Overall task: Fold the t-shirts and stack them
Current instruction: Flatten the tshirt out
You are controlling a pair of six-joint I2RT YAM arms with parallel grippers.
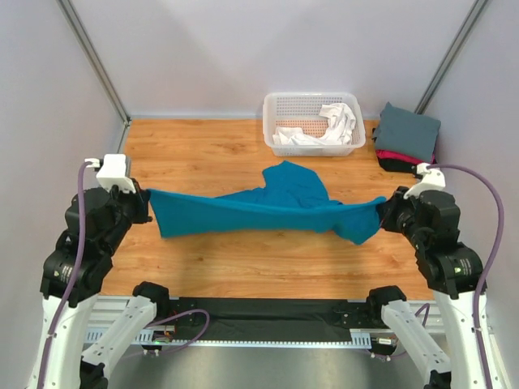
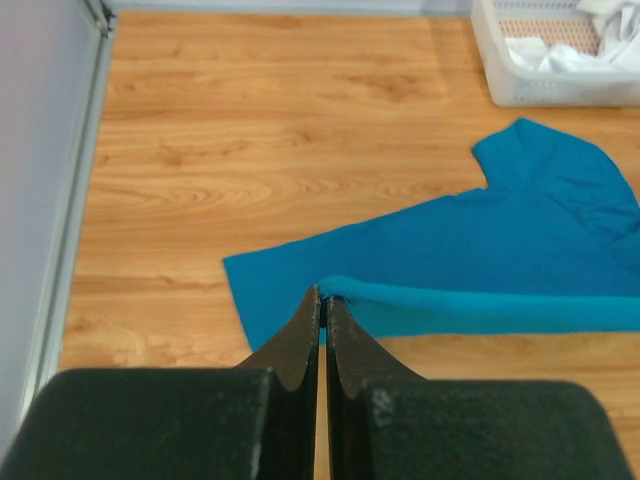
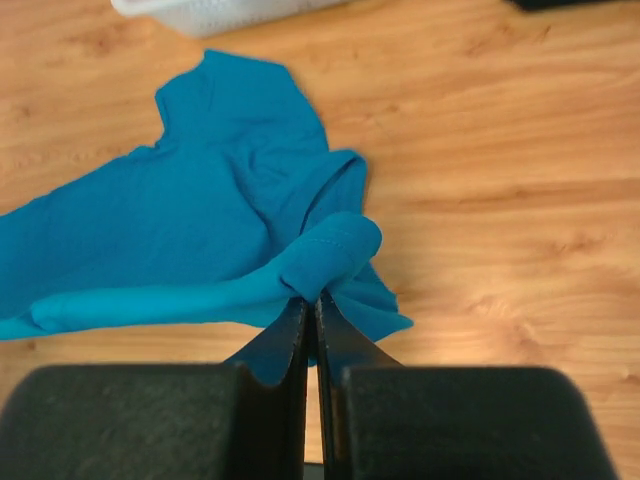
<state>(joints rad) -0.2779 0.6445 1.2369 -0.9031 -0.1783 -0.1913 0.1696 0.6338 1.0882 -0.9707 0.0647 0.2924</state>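
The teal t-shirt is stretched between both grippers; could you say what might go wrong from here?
The left gripper and right gripper each pinch only a thin edge of the teal t-shirt, so more tension could pull it free. Its far part lies rumpled on the table, so the fold may come out crooked.

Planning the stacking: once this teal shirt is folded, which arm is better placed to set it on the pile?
Right, probably. The folded pile lies far right, just beyond the right gripper, shut on one end of the teal shirt. The left gripper pinches the opposite end, farther away.
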